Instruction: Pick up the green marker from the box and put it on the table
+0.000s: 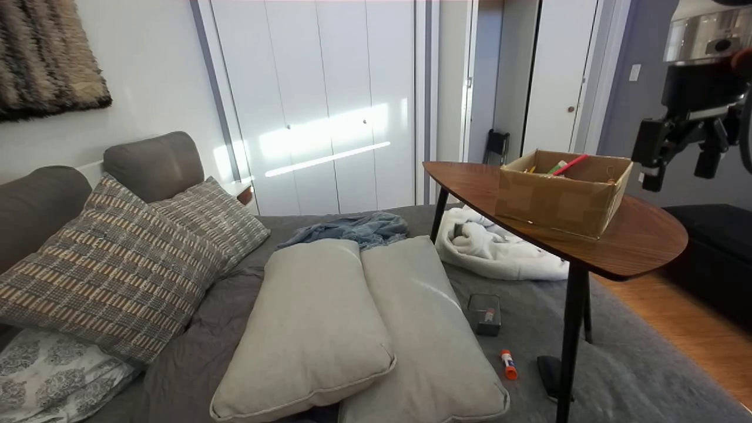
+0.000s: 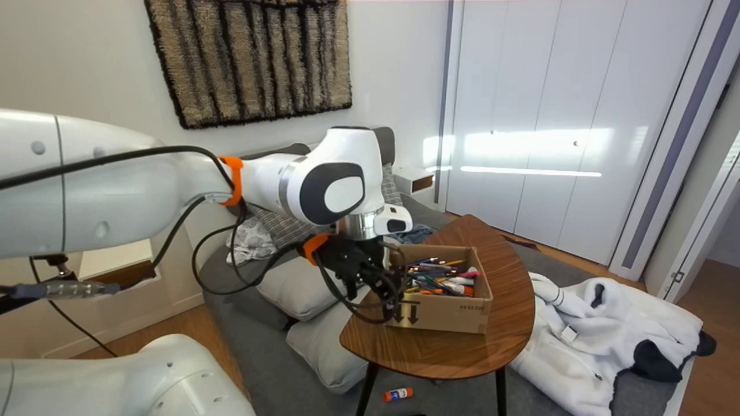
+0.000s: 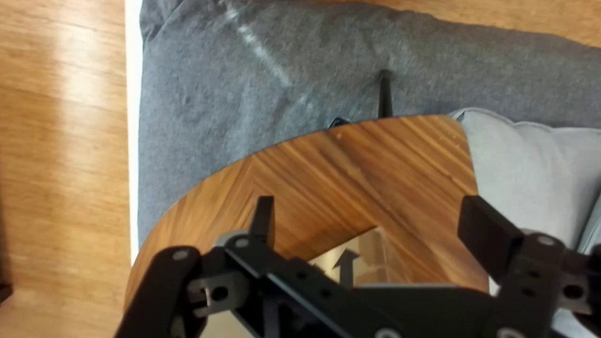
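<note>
The box (image 1: 546, 202) is an open cardboard box on the dark reddish-brown wooden table (image 1: 640, 247). In an exterior view the box (image 2: 442, 315) holds many pens and markers (image 2: 439, 277). A green piece (image 1: 557, 168), perhaps the green marker, shows above the rim beside a pink-red stick (image 1: 571, 164); most of it is hidden. My gripper (image 1: 680, 178) is open and empty, above the table at the box's near side. In the wrist view the gripper (image 3: 368, 202) has its fingers wide apart over the tabletop (image 3: 357, 178), and a box side with a printed arrow (image 3: 368, 253) shows below.
The table stands on a grey-covered bed on thin black legs (image 1: 570, 335). Light pillows (image 1: 317, 329) lie beside it. A white garment (image 2: 607, 335), a glue stick (image 1: 509, 364) and a clear container (image 1: 485, 315) lie on the bed. A cable (image 2: 231, 289) loops beside the arm.
</note>
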`<control>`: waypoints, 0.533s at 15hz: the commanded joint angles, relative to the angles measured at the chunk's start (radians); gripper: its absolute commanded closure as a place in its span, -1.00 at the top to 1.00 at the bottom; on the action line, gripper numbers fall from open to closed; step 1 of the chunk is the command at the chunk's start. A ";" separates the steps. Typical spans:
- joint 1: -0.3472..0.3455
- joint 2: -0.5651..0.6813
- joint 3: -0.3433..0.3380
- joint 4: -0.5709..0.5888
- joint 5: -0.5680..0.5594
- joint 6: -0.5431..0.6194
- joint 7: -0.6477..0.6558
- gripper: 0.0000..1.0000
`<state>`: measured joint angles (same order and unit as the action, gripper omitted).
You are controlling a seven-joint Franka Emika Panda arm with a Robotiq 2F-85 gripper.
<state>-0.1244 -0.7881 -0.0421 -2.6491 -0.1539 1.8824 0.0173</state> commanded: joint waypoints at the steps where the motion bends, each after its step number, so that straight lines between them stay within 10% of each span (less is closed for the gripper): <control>1: -0.044 0.058 -0.002 0.078 -0.065 0.110 0.059 1.00; 8: -0.070 0.279 -0.015 0.218 0.024 0.328 0.220 1.00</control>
<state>-0.1902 -0.6273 -0.0621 -2.5130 -0.1750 2.1550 0.1649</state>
